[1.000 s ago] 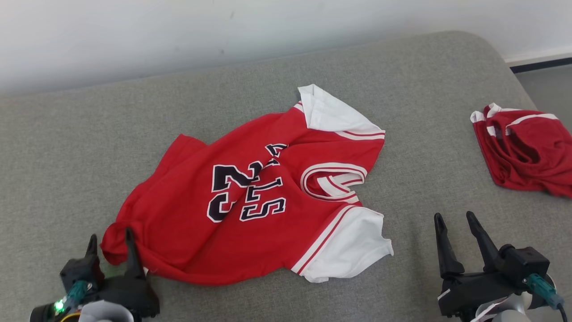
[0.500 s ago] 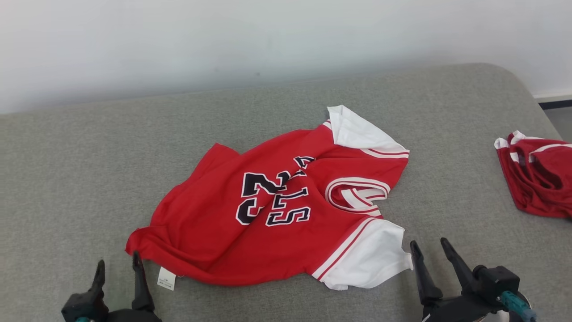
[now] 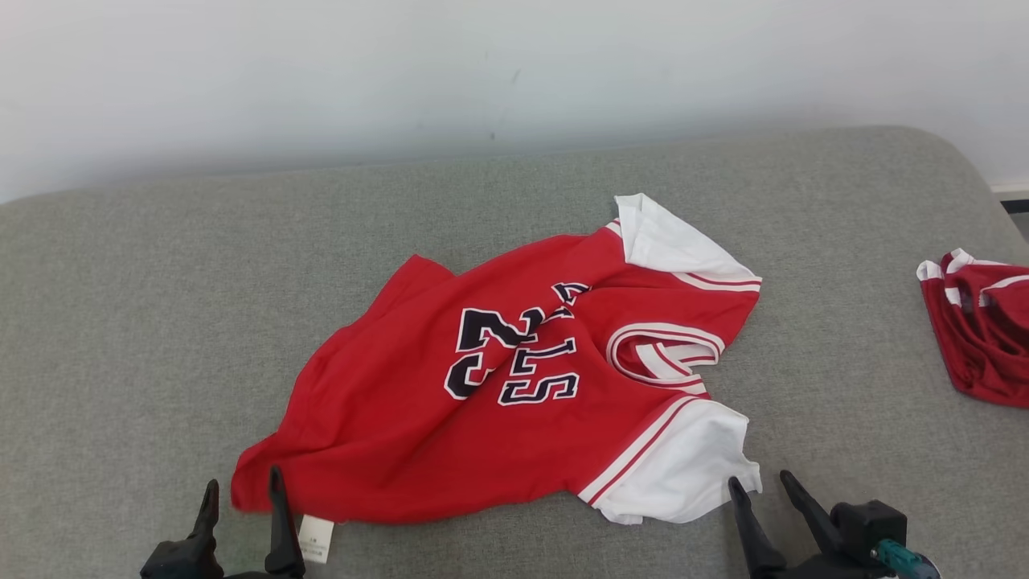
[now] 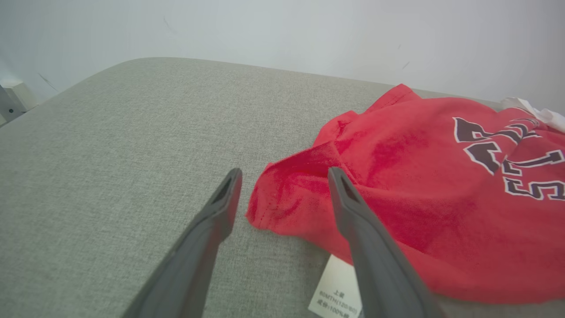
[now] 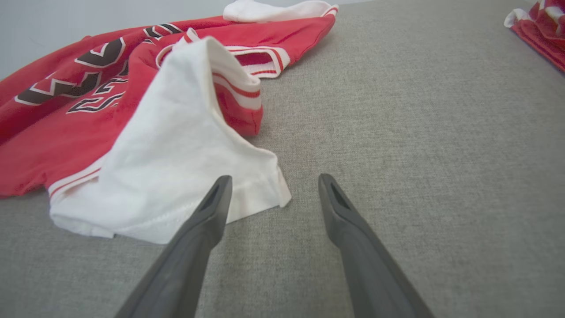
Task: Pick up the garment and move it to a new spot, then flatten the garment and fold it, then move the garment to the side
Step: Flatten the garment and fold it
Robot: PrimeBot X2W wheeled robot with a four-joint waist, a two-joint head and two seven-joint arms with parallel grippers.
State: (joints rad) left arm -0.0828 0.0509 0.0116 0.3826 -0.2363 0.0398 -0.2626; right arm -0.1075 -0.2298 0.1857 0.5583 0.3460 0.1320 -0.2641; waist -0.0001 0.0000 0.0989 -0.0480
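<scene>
Backing away from the hem, the left pincer [image 3: 243, 476] is now sitting at the lower left of the head view with its fingers spread and nothing between them. The corner it was bunching a second ago is lying loose, with a white care label [image 3: 315, 537] poking out beside it. The rest of the scene is only appearing to slide, because the camera is turning. The red jersey [image 3: 482, 418] is lying rumpled in the middle of the grey padded worktop [image 3: 161, 281], collar toward the right, one white sleeve [image 3: 683, 466] reaching to the lower right. The right pincer [image 3: 760, 478] is moving down and in to that sleeve, fingers apart and empty. To my eye the jersey is looking light, limp knit cloth that will be sagging and dragging rather than holding shape. Pinching the hem corner and the sleeve edge, one in each pincer, seems the sensible hold. Another red garment [image 3: 977, 322] is lying well apart at the right edge.
</scene>
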